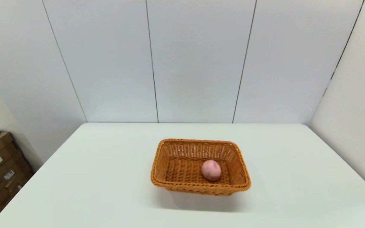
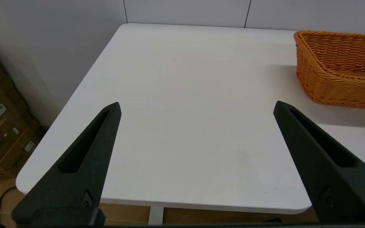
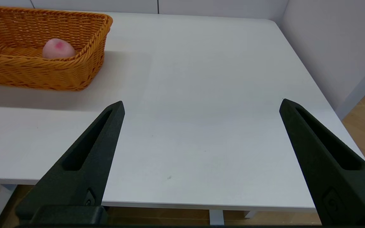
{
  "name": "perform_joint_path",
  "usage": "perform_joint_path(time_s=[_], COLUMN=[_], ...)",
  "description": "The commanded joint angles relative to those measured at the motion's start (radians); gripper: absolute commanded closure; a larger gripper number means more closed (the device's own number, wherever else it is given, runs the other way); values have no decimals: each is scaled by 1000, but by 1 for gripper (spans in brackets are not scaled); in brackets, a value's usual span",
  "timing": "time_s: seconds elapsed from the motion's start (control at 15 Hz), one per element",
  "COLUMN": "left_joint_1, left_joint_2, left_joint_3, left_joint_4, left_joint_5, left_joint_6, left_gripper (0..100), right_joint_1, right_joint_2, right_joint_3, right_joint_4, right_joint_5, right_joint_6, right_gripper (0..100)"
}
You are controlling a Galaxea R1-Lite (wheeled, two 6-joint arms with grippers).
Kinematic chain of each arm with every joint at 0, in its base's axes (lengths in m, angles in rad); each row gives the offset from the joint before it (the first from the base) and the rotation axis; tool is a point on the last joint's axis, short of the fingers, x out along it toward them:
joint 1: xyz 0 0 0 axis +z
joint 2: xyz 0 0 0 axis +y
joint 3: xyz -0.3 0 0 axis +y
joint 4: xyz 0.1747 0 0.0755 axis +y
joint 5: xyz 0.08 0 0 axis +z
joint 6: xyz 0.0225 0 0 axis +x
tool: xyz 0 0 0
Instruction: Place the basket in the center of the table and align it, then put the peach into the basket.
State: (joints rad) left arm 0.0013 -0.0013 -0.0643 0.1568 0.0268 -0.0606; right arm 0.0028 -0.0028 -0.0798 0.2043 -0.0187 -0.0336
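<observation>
White table (image 1: 106, 177): peach (image 1: 211, 170) rests in centred basket (image 1: 200, 186); left gripper (image 2: 196, 106) and right gripper (image 3: 201, 106) hang released at near edge; no correction seems needed.

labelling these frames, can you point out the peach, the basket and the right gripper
peach (image 1: 211, 170): head view, middle of the fruit, lying inside the basket.
basket (image 1: 198, 187): head view, on the near wall under the rim.
right gripper (image 3: 201, 106): right wrist view, midway between its two open fingertips, over the table.

Bright, even light falls from above; the basket (image 1: 200, 186) casts a soft shadow toward the robot on the counter (image 1: 106, 177). No glare; wall seams bow outward.
</observation>
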Motion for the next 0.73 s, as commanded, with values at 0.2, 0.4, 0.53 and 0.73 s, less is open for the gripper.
perform_joint_path(time_s=[0.2, 0.4, 0.53, 0.73], left_joint_1=[0, 0, 0, 0], left_joint_2=[0, 0, 0, 0], left_joint_3=[0, 0, 0, 0], left_joint_4=[1, 1, 1, 1], left_joint_5=[1, 1, 1, 1], left_joint_6=[-1, -1, -1, -1], left_gripper=[0, 0, 0, 0], right_joint_1=[0, 0, 0, 0], right_joint_2=[3, 3, 3, 3], right_joint_3=[3, 3, 3, 3], right_joint_4=[-5, -6, -6, -6], right_joint_5=[-1, -4, -3, -3], right_joint_6=[9, 34, 37, 37], right_gripper=[0, 0, 0, 0])
